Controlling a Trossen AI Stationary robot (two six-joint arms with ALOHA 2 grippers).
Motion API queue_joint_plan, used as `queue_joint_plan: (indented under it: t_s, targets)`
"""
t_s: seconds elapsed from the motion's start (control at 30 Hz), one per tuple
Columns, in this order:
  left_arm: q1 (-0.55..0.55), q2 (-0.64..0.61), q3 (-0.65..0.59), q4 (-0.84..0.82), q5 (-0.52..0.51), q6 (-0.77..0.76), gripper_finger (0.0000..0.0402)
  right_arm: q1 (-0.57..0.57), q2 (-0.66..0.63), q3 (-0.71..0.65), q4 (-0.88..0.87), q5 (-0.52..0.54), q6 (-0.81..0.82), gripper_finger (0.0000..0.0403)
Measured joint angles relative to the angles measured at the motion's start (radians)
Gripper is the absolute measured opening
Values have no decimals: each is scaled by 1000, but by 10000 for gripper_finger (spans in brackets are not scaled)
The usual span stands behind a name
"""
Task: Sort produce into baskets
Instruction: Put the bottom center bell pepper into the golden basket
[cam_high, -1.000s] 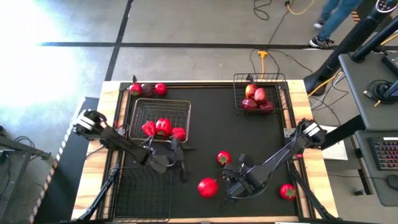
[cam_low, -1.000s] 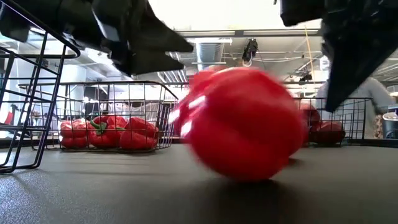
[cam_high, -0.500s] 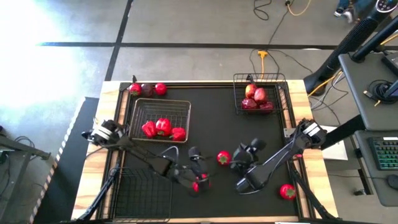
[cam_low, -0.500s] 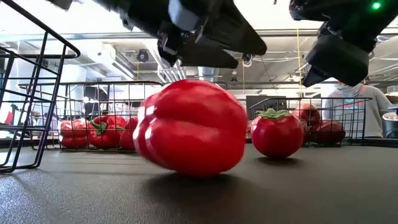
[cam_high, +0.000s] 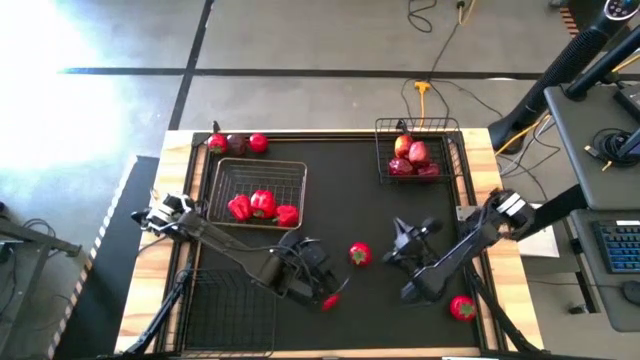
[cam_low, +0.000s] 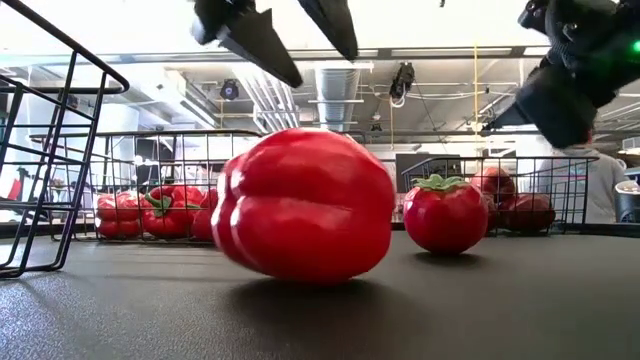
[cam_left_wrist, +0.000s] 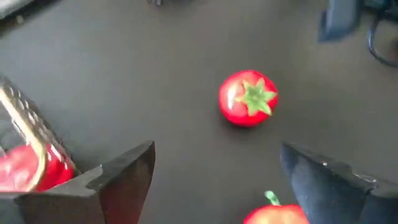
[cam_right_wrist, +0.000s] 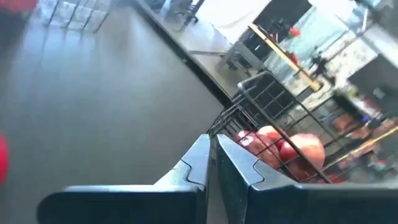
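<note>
Left pincer (cam_high: 322, 283) hangs open over a glossy, lumpy red pepper (cam_low: 305, 205) lying on the dark worktop (cam_high: 400, 210) near a tomato (cam_high: 359, 254); probably light and slippery, best gripped across its widest lobes; right pincer (cam_high: 408, 240) is closed and empty

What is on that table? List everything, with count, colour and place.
baskets: three, dark wire; mid-left, far right, near-left corner
peppers in basket: three, bright red; mid-left basket
apples: about four, red to maroon; far-right basket
loose produce: three, two red and one dark; in a row beyond the mid-left basket
tomato: one, red with green top; table centre
loose pepper: one, bright red; near centre, under the left claw
red item: one; near-right edge
table: one, black mat, wooden rim
left claw: open, above the loose pepper
right claw: shut, raised right of the tomato
</note>
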Motion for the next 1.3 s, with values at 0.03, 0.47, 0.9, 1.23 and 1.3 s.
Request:
queue_joint_plan:
  t_s: [0.03,0.47,0.9,1.23,1.3]
  targets:
    - [-8,0,11,-8,11,-25,334,0,-26,-18,0,17,30,13]
    - [-149,14,18,33,92,-142,352,0,-296,-181,282,72,-94,9]
    - [-104,136,47,64,210,-142,352,0,-308,-183,498,69,-354,9]
    - [-93,198,47,82,241,-134,353,0,-308,-185,501,60,-356,9]
    - [-93,211,46,104,260,-124,353,0,-308,-185,501,60,-356,9]
